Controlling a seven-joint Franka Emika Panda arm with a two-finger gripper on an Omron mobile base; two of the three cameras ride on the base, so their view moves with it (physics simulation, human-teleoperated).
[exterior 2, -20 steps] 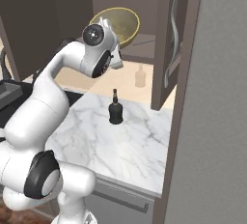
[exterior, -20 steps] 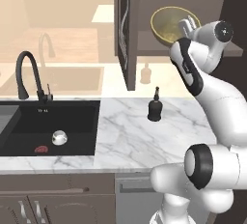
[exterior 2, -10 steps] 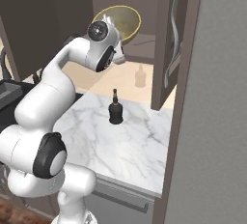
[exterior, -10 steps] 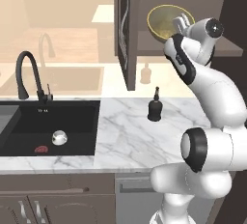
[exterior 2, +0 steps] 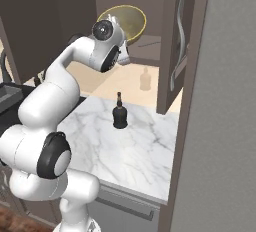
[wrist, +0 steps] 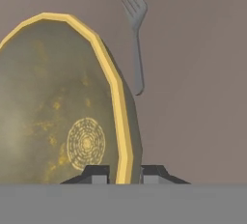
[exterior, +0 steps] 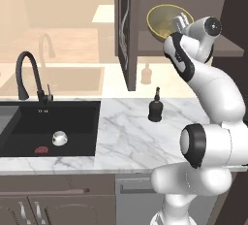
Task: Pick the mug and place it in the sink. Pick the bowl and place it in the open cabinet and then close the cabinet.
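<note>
The gripper (wrist: pixel 123 174) is pinching the yellow rim of the bowl (wrist: pixel 62 112) between its two fingertips, one on the inside and one on the outside of the wall. In the left base view the arm is reaching up and the bowl (exterior: pixel 167 21) is standing on its edge, tilted, inside the opening of the cabinet (exterior: pixel 127 30), just above the shelf there. From the right side the bowl (exterior 2: pixel 126 21) is showing its hollow face toward the camera, behind the robot's wrist. In the hand view a grey fork (wrist: pixel 136 35) is lying on the brown surface beyond the bowl, apart from it.

The cabinet door (exterior 2: pixel 176 41) is standing open. The mug (exterior: pixel 59 137) is sitting in the sink (exterior: pixel 72 112), near the small red object (exterior: pixel 42 149), to the left of the arm. A dark bottle (exterior: pixel 155 105) is standing on the marble counter (exterior: pixel 126 141), below the open cabinet, and the black faucet (exterior: pixel 26 73) is rising at the far side of the sink.
</note>
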